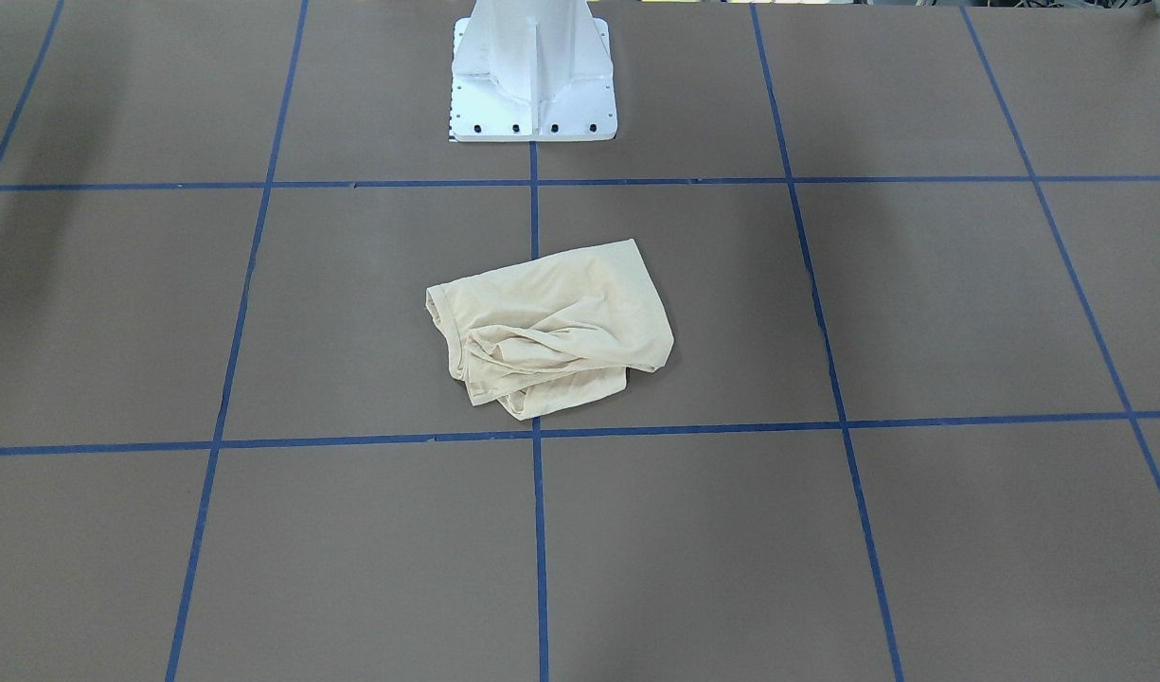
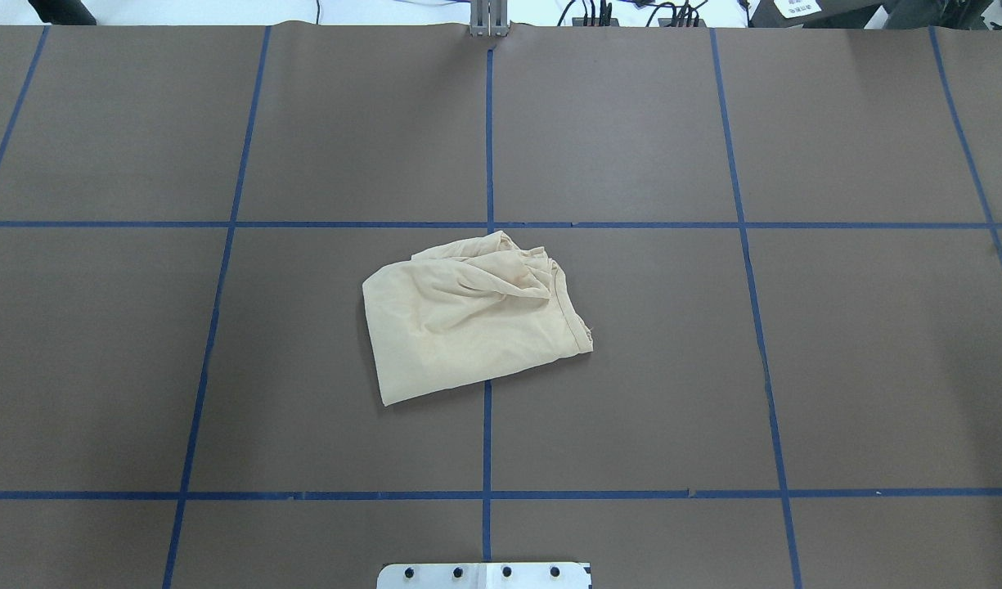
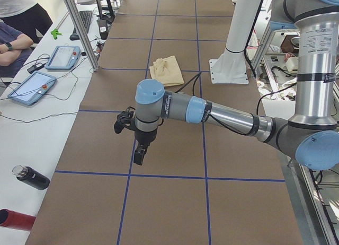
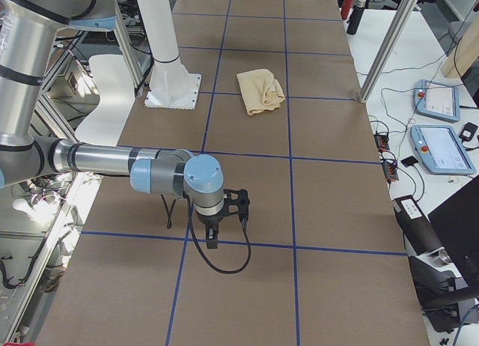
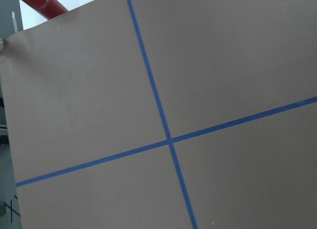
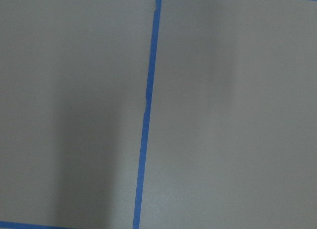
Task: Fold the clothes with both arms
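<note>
Where the blue centre line crosses mid-frame, we log one bunched cream T-shirt [image 2: 460, 335] on the brown table [image 2: 713, 368]. Well apart from it, left gripper [image 3: 139, 156] and right gripper [image 4: 212, 239]: we cannot tell the jaw state.

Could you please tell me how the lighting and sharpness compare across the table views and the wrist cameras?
Front-facing view: the shirt is sharp, with broad soft shadows on the table at the view's left. Overhead view: even light, crisp. Right wrist view: soft focus, with a dim band left of the tape line.
</note>
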